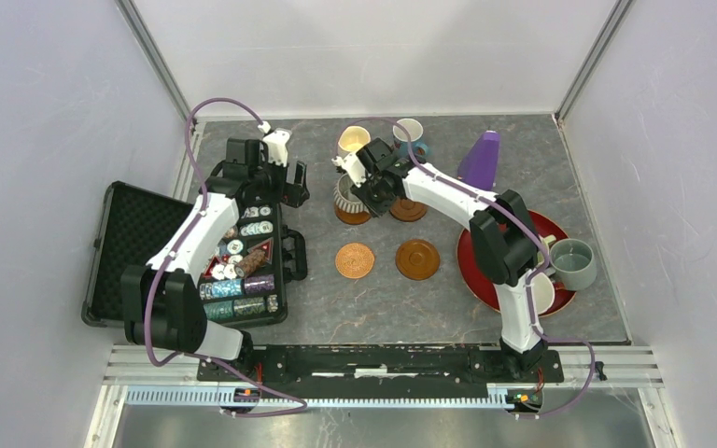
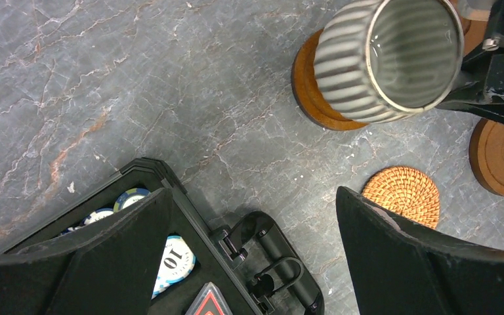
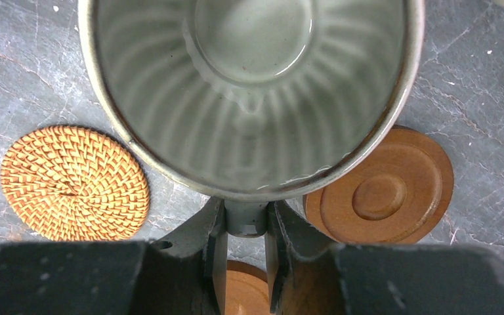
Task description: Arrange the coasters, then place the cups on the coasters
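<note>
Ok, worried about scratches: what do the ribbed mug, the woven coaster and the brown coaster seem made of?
The ribbed mug looks like glazed ceramic: glossy inside, soft reflections, moulded flutes. The woven coaster seems rattan or similar fibre: matte orange, spiral weave. The brown coaster looks like turned wood, satin smooth, with a raised centre disc.

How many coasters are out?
5: one under the striped cup, one beside it, one at the back by the blue-and-white mug, a woven one and a wooden one closer to the front. Others may be hidden.
</note>
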Action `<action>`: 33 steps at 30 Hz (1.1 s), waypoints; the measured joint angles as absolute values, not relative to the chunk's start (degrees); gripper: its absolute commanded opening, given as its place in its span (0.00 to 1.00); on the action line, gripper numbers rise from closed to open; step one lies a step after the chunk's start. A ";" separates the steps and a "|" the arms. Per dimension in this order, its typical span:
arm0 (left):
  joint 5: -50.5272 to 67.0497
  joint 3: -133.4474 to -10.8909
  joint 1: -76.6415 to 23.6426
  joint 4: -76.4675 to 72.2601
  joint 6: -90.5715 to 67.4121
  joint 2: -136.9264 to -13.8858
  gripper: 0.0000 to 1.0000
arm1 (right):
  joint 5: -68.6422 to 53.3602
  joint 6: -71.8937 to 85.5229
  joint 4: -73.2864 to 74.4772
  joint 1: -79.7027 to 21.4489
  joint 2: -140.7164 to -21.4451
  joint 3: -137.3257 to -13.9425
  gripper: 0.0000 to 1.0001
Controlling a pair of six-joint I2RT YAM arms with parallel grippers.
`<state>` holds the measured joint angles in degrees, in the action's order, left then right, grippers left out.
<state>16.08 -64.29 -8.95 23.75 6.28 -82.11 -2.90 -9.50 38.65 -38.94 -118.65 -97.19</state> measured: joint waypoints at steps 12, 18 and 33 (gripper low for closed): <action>16.19 -63.57 -8.69 23.88 6.26 -81.60 1.00 | -2.44 -8.34 38.19 -40.32 -120.55 -98.28 0.07; 16.56 -63.31 -8.69 23.88 6.26 -81.41 1.00 | -1.91 -7.70 38.33 -40.34 -120.84 -98.28 0.08; 16.95 -62.52 -8.69 23.68 6.24 -81.25 1.00 | -1.08 -7.53 38.68 -40.34 -120.81 -97.41 0.22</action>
